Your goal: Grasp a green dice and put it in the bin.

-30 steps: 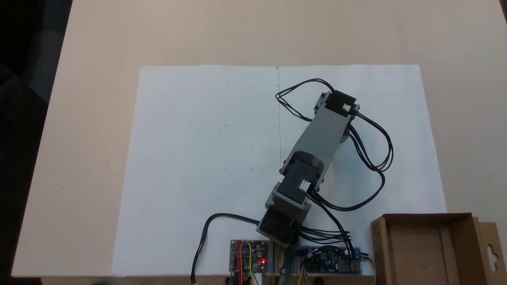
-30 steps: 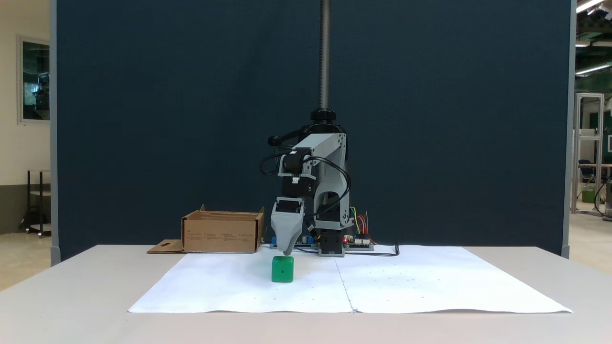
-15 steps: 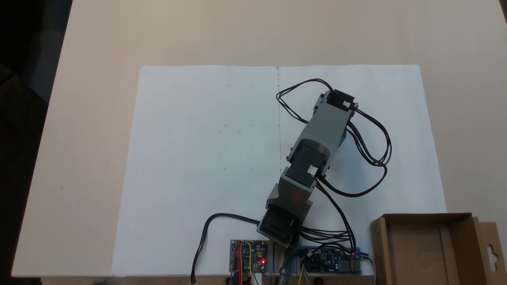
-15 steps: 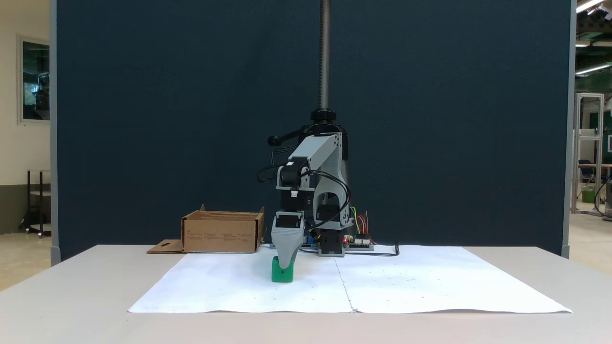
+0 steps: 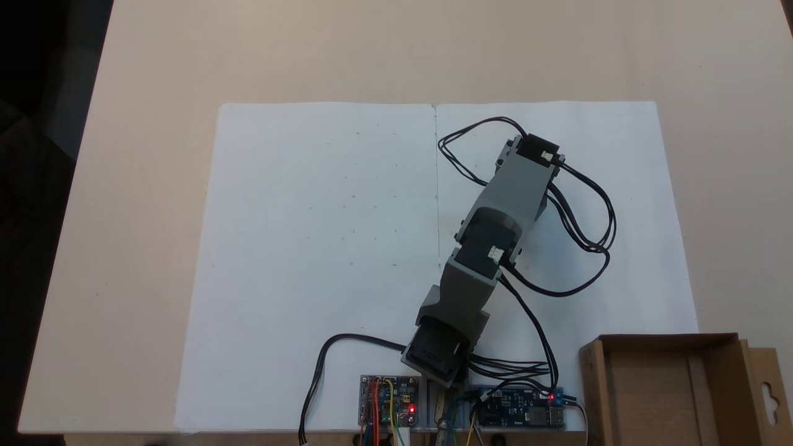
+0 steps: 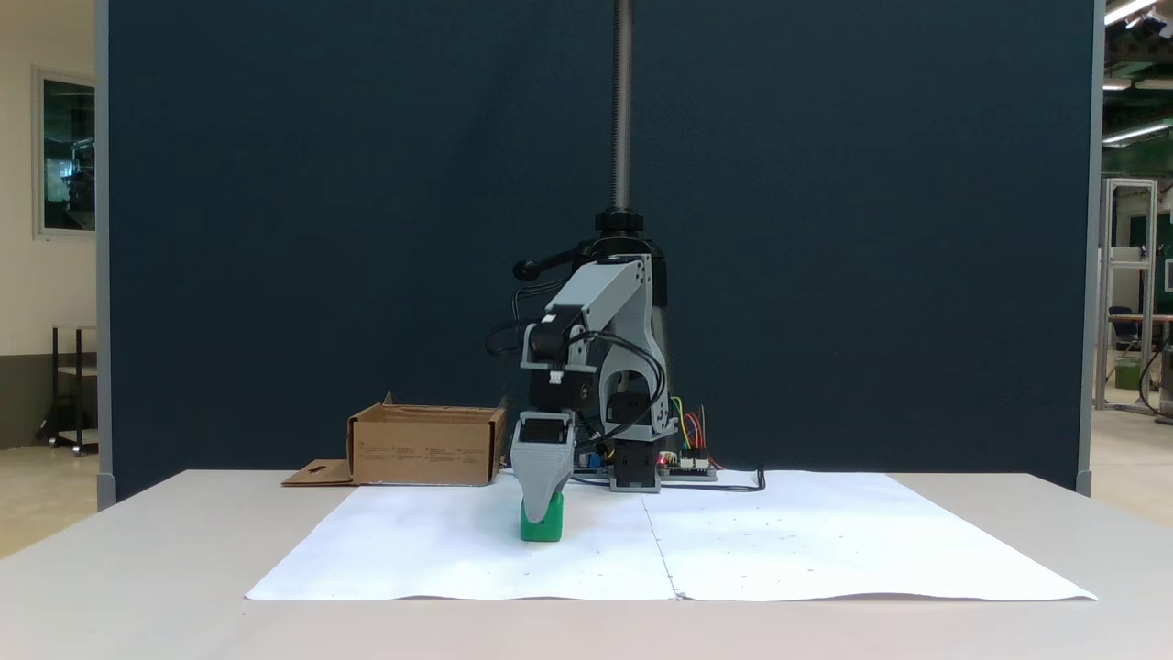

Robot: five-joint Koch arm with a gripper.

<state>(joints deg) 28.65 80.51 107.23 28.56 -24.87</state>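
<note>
In a fixed view the green dice (image 6: pixel 553 528) rests on the white paper, a little left of the sheet's centre seam. My gripper (image 6: pixel 538 519) points straight down onto it, and the grey front jaw covers the dice's left and upper part. The other jaw stands behind the first, so the gap between them is hidden. From above, the grey arm (image 5: pixel 502 204) reaches out over the right sheet and covers both dice and gripper. The bin (image 5: pixel 591 384), a brown cardboard box with nothing in it, stands at the lower right beside the arm's base, and it is the box (image 6: pixel 426 447) at the left behind the dice.
White paper (image 5: pixel 310 248) covers the middle of the tan table. Black cables (image 5: pixel 591 248) loop out to the right of the arm. Two circuit boards (image 5: pixel 389 399) sit at the base. A metal pole (image 6: pixel 623 101) rises behind the arm before a dark blue panel.
The gripper has come down from just above the green dice until its front jaw covers it. The arm has leaned further out and shifted slightly left in the front view. The dice has stayed put.
</note>
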